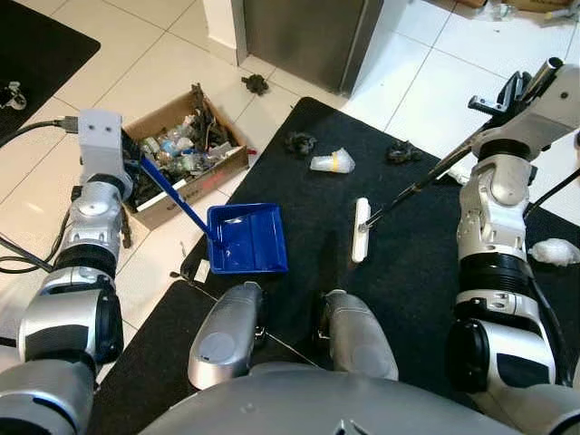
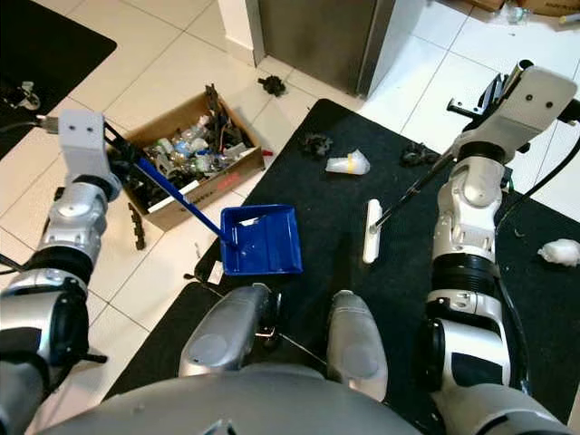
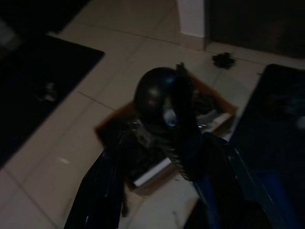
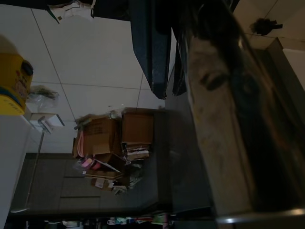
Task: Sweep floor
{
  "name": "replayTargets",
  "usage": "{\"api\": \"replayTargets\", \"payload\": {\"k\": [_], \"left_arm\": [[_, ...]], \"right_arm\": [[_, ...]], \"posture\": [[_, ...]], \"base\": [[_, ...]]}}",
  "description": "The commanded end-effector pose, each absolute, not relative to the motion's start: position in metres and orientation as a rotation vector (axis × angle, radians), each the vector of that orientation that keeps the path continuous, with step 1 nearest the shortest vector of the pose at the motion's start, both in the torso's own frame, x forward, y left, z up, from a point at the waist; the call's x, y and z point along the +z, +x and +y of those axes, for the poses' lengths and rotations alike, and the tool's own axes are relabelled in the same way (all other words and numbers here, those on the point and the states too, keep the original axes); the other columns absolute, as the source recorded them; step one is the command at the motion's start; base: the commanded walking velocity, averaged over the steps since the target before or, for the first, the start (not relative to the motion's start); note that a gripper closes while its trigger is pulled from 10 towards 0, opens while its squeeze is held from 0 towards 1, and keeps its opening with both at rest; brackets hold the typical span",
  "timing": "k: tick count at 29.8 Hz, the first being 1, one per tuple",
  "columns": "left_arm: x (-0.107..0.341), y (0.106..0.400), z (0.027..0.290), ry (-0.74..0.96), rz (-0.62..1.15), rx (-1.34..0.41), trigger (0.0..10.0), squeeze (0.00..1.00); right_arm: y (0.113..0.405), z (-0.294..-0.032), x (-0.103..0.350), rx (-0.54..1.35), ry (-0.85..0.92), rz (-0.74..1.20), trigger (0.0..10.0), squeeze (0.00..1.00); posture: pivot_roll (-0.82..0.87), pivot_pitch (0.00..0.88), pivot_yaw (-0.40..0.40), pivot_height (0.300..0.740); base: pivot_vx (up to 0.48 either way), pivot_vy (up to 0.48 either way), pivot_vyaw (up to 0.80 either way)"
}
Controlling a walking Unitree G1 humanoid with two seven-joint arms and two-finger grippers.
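A blue dustpan (image 1: 246,237) lies flat at the near left edge of the black mat (image 1: 417,263). Its long blue handle (image 1: 177,201) slants up to my left gripper (image 2: 125,156), which is open around it. My right gripper (image 1: 517,92) is raised at the right, shut on the dark broom handle (image 1: 426,181). The white broom head (image 1: 361,229) rests on the mat just right of the dustpan. On the mat beyond it lie a clear plastic scrap with yellow (image 1: 332,161) and two dark clumps (image 1: 300,142), (image 1: 401,152).
A cardboard box (image 1: 186,154) full of rubbish stands on the tiles left of the mat. Another dark clump (image 1: 256,84) lies near a steel cabinet (image 1: 304,36). A white crumpled wad (image 1: 555,251) sits at the right. Cables (image 1: 18,263) trail at the left.
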State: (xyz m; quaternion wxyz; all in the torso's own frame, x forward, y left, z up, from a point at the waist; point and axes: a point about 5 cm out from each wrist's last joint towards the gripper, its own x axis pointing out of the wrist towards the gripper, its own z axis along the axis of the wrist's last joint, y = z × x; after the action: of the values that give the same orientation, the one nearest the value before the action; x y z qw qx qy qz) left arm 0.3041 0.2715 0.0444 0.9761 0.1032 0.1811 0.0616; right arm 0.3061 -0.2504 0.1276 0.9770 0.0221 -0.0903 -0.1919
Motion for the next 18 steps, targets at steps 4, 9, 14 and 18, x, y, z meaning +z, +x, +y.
{"api": "replayTargets", "payload": {"k": [4, 9, 14, 18], "left_arm": [[0.0391, 0.3009, 0.2784, 0.092, 0.416, 0.160, 10.0, 0.00], [0.0361, 0.3005, 0.2779, -0.030, 0.425, 0.196, 10.0, 0.00], [0.0368, 0.3014, 0.2796, -0.092, 0.419, 0.221, 10.0, 0.00], [0.0409, 0.3050, 0.2822, -0.137, 0.417, 0.216, 10.0, 0.00]], "right_arm": [[0.3038, -0.2558, 0.1332, -0.399, 0.037, -0.216, 10.0, 0.00], [0.3007, -0.2585, 0.1334, -0.405, 0.030, -0.217, 10.0, 0.00], [0.2991, -0.2600, 0.1341, -0.408, 0.026, -0.217, 10.0, 0.00], [0.2987, -0.2590, 0.1347, -0.402, 0.023, -0.216, 10.0, 0.00]], "posture": [[0.12, 0.016, -0.009, 0.740], [0.10, 0.024, -0.014, 0.740], [0.09, 0.032, -0.018, 0.740], [0.09, 0.045, -0.022, 0.740]], "base": [[0.000, 0.000, 0.00], [0.000, 0.000, 0.00], [0.000, 0.000, 0.00], [0.000, 0.000, 0.00]]}}
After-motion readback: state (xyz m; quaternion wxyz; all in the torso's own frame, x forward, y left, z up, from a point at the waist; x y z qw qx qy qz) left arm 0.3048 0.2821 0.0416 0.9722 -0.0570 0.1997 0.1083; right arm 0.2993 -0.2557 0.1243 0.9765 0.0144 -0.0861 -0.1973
